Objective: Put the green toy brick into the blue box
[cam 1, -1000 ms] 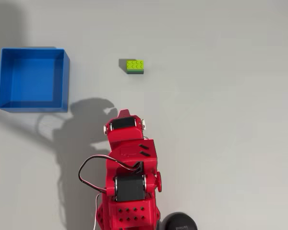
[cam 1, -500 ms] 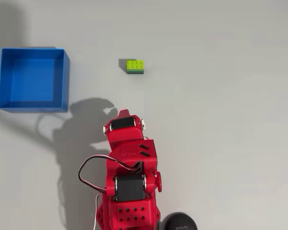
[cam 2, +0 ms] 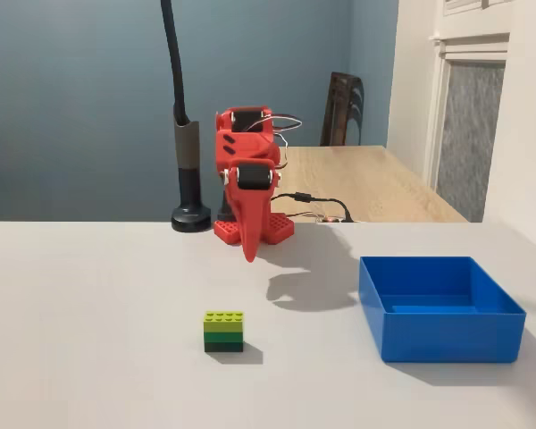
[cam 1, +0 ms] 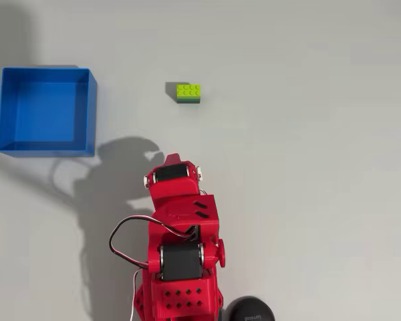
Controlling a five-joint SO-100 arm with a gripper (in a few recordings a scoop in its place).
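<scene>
Though studded, green toy brick [cam 2: 223, 331] blocky

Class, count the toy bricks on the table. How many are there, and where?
1: the green toy brick lies on the table, apart from the blue box, ahead of the gripper.

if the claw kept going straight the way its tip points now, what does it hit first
Probably the bare table. In the fixed view the claw points down at a slant, with its jaws together, hanging behind the green toy brick and well away from the blue box. Depth is unclear, but nothing lies under it.
</scene>
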